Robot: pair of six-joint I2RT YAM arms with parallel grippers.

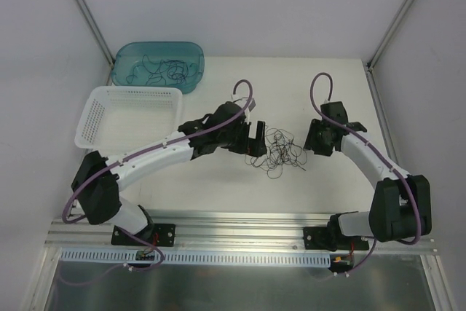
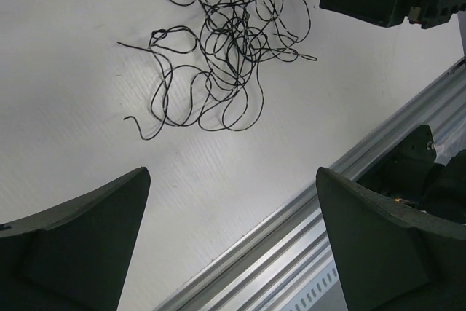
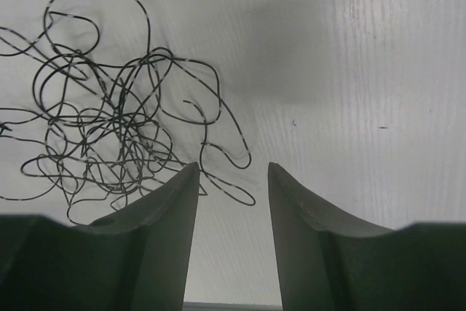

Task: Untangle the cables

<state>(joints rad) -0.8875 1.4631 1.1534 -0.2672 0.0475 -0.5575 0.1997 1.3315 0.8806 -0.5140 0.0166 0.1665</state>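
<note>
Checking my feeds: the cables (image 1: 280,151) sit in one messy knot on the white surface (image 1: 291,85), about dead centre, right between the ends of the two arms. The left arm (image 1: 160,154) reaches in from the left. Its jaws are spread wide and hang just beside the left edge of the knot, and from the top view I can't tell if they touch a strand. On the left wrist cam the cables (image 2: 226,41) lie ahead of the dark fingers (image 2: 87,238), with bare surface between them. A couple of loose ends poke out of the pile toward the camera, and the metal rail (image 2: 364,180) runs across the lower right. The right arm (image 1: 371,158) comes in from the other side. Its jaws are apart too, but with a much narrower gap, and they aren't pinching anything. On the right wrist cam the knot (image 3: 109,143) is ahead and to the left, and one stray loop curls across the gap just past the fingertips (image 3: 186,180). A few strands disappear behind the left finger, so I can't say if it touches them. Back left there's a teal tub (image 1: 156,45) with more thin wire (image 1: 164,71) in it. A white basket (image 1: 91,125) sits just in front of the tub.
</note>
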